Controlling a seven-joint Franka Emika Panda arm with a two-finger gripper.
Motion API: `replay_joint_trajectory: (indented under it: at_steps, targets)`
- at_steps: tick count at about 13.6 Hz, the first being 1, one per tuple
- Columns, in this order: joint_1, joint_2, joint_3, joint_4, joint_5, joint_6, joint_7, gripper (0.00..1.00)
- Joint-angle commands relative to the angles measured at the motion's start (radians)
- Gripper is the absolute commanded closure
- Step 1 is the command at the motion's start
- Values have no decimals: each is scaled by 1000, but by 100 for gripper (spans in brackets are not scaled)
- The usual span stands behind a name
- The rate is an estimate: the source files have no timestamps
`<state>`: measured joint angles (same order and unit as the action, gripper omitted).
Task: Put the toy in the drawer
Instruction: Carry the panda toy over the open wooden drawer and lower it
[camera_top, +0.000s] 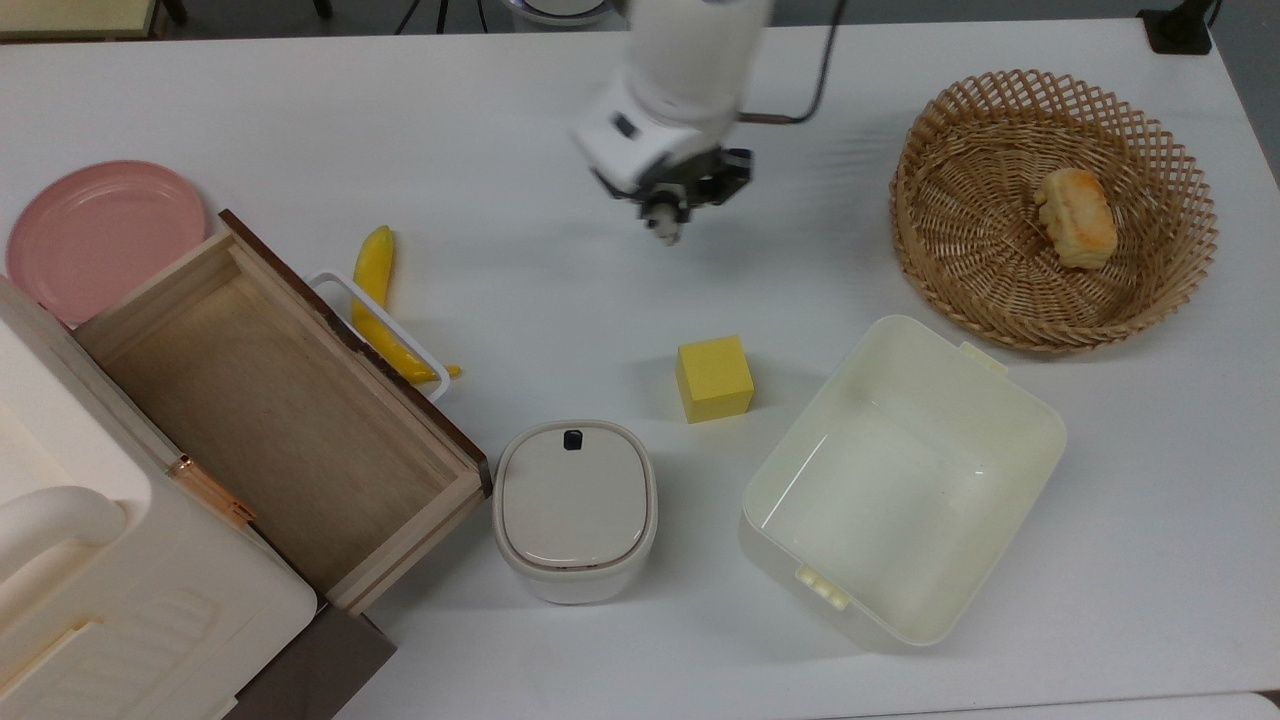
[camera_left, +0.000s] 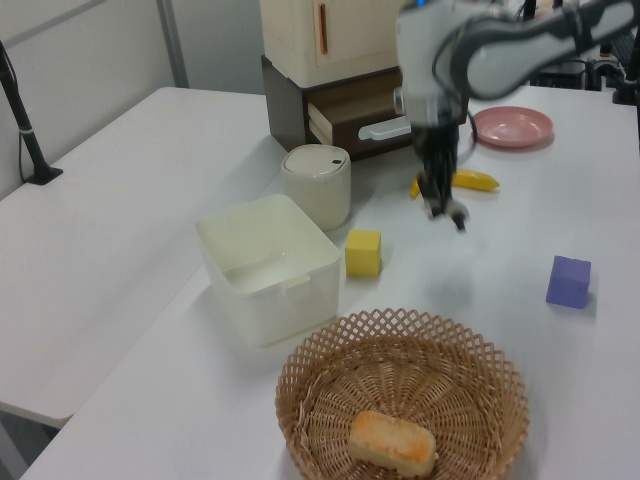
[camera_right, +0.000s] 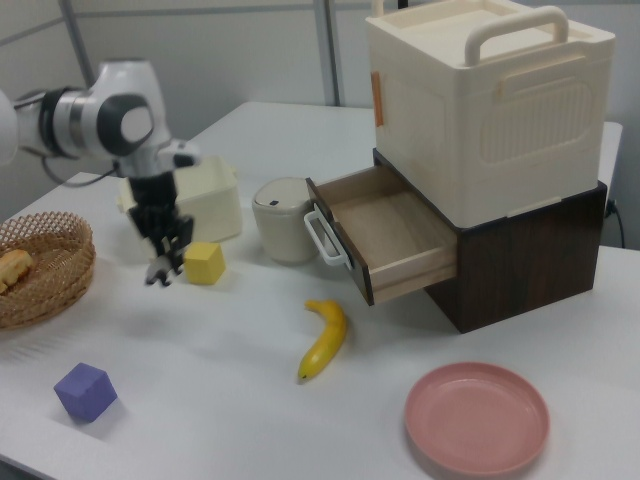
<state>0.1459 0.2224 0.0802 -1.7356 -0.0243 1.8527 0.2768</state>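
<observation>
While the gripper hangs above the table, pinched shut on the tiny panda toy at its tips, the carry should stay high enough to pass the banana and the white handle, then release low over the open wooden drawer. The toy's facing and long axis cannot be made out.

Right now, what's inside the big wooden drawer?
Nothing that shows: the drawer is pulled open and its bare wood floor shows. The back part sits hidden under the cream box on top. The toy is off in the pincer, above the table.
</observation>
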Motion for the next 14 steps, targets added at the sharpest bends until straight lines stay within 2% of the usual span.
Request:
replay_joint_trajectory:
  at_steps: [1,3,6,7,11,14]
  targets:
    - [-48,5,-77,138,23,18,-33,100]
    - [-49,5,-137,151,33,148,-28,100]
    - [-69,26,-193,151,23,333,-21,100]
    - [-69,32,-235,151,26,398,-19,100]
    - [-92,61,-296,151,29,551,65,100]
    - [-115,110,-325,151,29,606,68,100]
